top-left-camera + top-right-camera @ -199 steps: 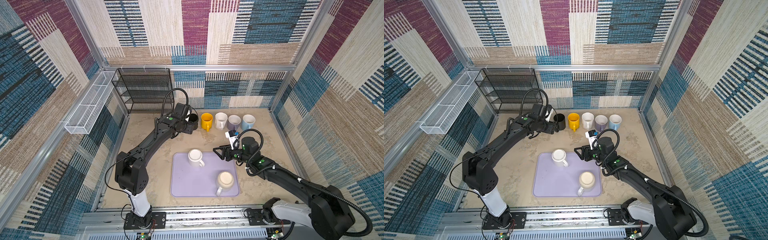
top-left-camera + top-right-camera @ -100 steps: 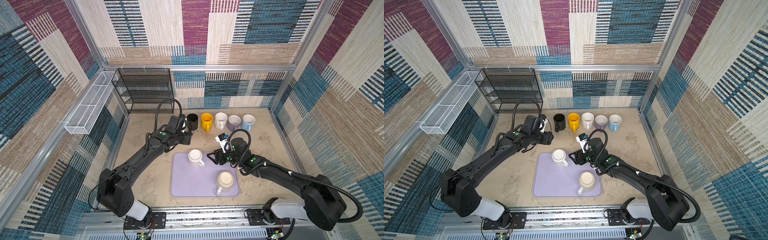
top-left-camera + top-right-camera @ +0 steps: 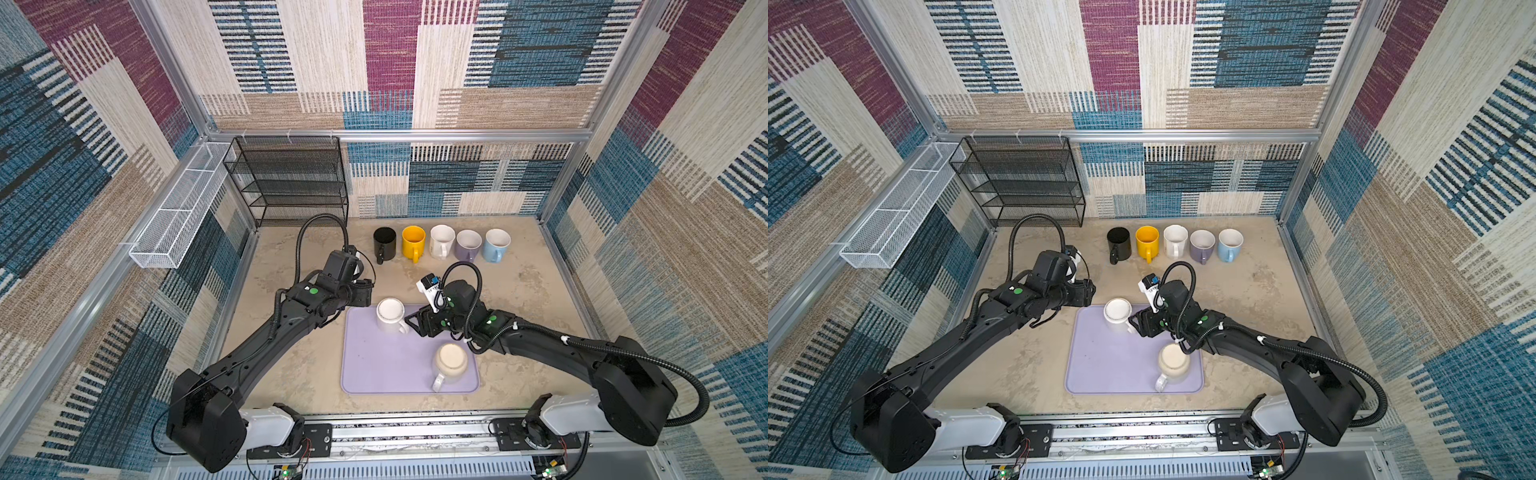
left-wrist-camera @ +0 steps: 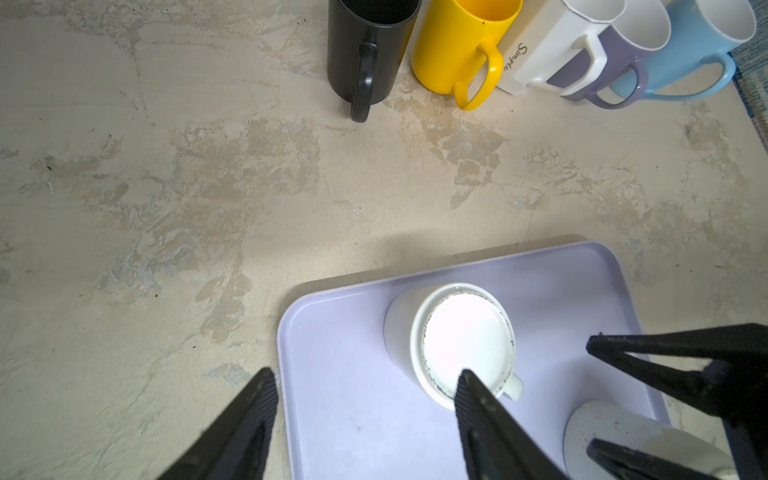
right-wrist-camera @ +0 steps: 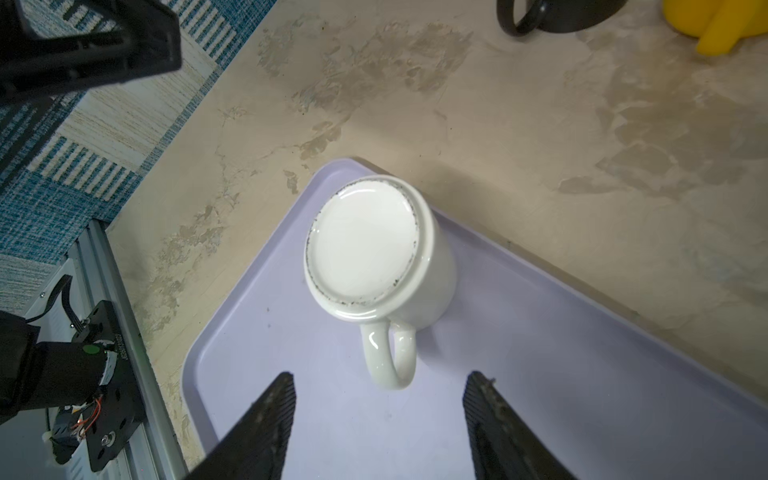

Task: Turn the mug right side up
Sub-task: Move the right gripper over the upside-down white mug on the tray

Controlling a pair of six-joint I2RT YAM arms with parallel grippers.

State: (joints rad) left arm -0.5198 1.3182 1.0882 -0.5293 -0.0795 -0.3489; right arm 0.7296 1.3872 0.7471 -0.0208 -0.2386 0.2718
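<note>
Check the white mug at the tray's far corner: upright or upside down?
Upside down: the white mug shows its flat base upward on the purple tray.

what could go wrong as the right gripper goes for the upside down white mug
The right gripper, open, faces the glossy handle of the white mug; a grip on that thin loop may let the mug swing mid-flip.
The speckled mug sits close beside the right arm on the tray; a wrist turn might knock it.
The left gripper hovers nearby; collision possible.
</note>
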